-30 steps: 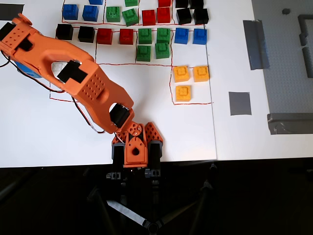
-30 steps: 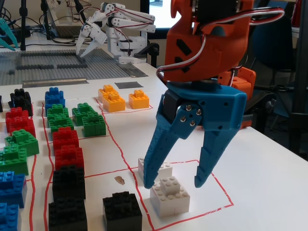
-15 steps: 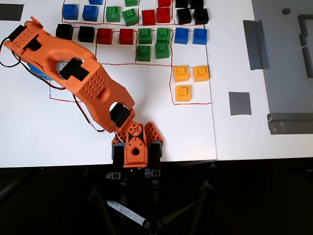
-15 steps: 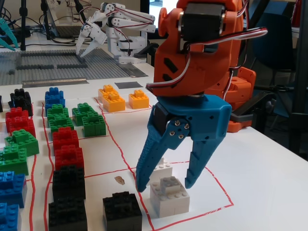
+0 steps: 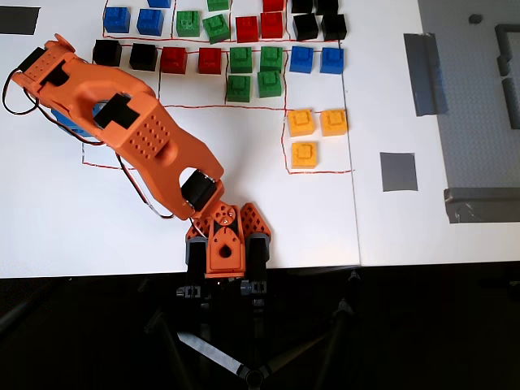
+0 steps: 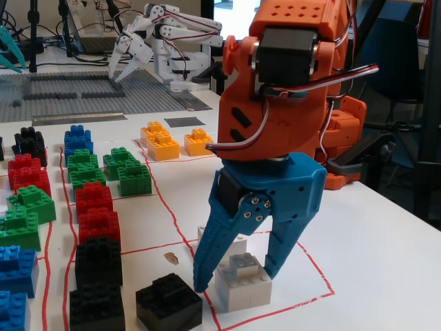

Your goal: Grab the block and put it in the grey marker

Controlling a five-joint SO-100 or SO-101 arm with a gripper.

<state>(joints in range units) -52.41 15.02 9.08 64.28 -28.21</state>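
Observation:
In the fixed view my blue gripper (image 6: 238, 276) is open and lowered over the white block (image 6: 241, 293), one finger on each side of it with small gaps. The block sits on the white table inside a red-lined box. A second white brick (image 6: 207, 237) shows partly behind the finger on the left of the picture. In the overhead view the orange arm reaches to the upper left and covers the block; only a bit of the blue gripper (image 5: 71, 123) shows. The grey marker (image 5: 398, 171) lies far to the right in the overhead view and shows as a flat patch at the back in the fixed view (image 6: 185, 122).
Black (image 6: 169, 303), red (image 6: 96, 207), green (image 6: 131, 176) and blue (image 6: 78, 140) bricks stand left of the gripper, and yellow bricks (image 5: 313, 130) lie between the arm and the marker. A grey tape strip (image 5: 425, 73) and a grey baseplate (image 5: 479, 97) lie at the back left in the fixed view. A white robot arm (image 6: 165, 34) stands at the back.

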